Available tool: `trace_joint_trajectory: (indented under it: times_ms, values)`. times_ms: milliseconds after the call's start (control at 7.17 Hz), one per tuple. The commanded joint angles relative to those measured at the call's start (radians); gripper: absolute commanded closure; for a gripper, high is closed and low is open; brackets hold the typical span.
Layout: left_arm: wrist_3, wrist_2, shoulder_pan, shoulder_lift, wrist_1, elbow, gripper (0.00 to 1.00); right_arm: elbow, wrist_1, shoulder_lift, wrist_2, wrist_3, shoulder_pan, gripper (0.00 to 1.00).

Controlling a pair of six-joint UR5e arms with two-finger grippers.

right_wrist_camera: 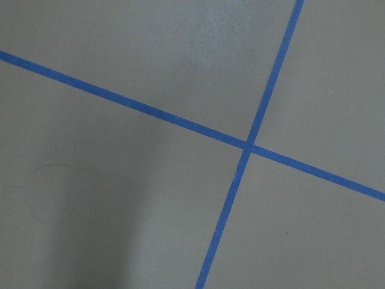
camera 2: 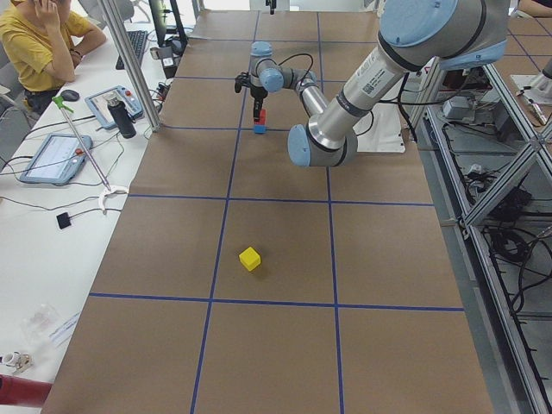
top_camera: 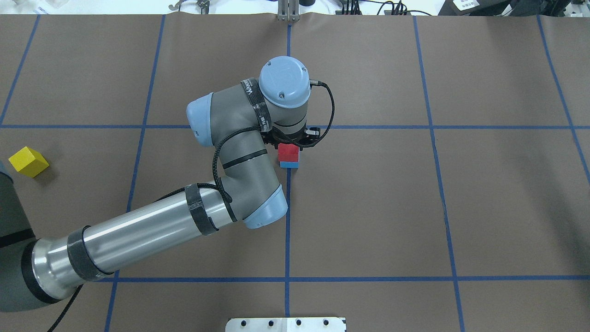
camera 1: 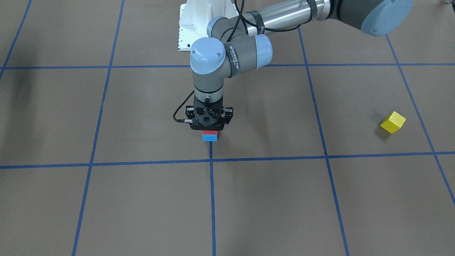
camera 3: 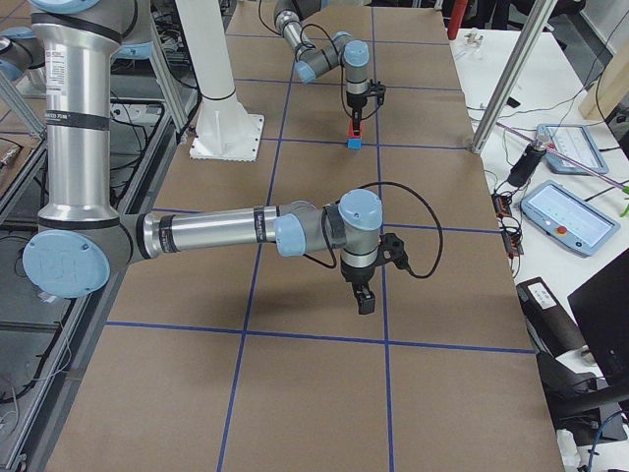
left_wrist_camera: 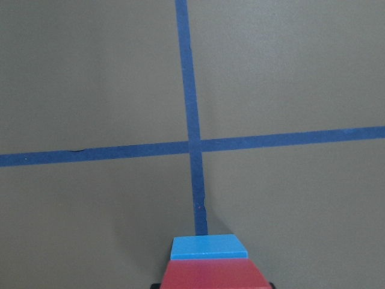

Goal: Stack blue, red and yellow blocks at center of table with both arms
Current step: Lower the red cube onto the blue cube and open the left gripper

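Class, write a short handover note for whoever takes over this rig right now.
Left end effector: down on the red block; open or shut unclear.
Right end effector: above bare table; state unclear.
Red block sits on blue block at centre; yellow block lies alone, far to the robot's left.
Done: two stacked. Left: yellow on top.

The left gripper [camera 1: 209, 126] hides its own fingers and, from the front, most of the red block [camera 1: 209, 133].
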Motion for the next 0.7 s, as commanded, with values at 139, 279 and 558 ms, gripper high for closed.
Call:
trace_joint_trajectory:
  times_ms: [139, 279, 558]
  values:
    - [0.0, -0.002, -0.003, -0.005, 0.005, -0.039, 0.0, 0.0, 0.0, 0.0, 0.0, 0.0, 0.0, 0.0]
    - [0.006, -0.009, -0.025, 0.001, 0.017, -0.078, 0.0, 0.0, 0.0, 0.0, -0.001, 0.0, 0.0, 0.0]
    - [0.111, -0.073, -0.109, 0.071, 0.09, -0.199, 0.0, -0.003, 0.0, -0.017, -0.007, -0.005, 0.003, 0.0]
